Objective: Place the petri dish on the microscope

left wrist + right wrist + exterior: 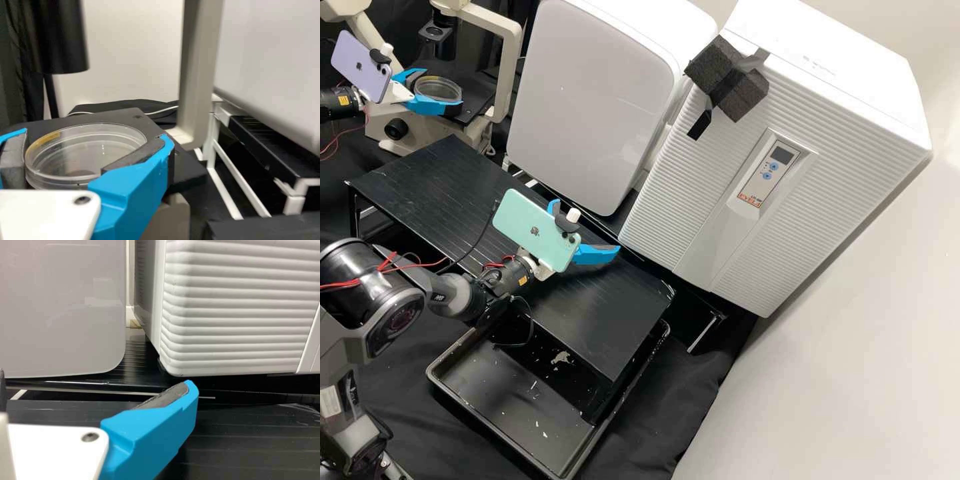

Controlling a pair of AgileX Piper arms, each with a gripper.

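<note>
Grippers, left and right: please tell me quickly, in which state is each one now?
Left gripper: closed on the petri dish, at the microscope.
Right gripper: open, holding nothing.

The high view looks forward and down, sharing the microscope [509, 67] with the close left wrist view; the right wrist view, well apart from it, faces the ribbed cabinet [693, 193].

Between the bright blue fingers [435, 106] of your left gripper [444, 88] you see a clear petri dish [85, 152], and beyond your right gripper [587, 227] a white ribbed cabinet [683, 193].
</note>
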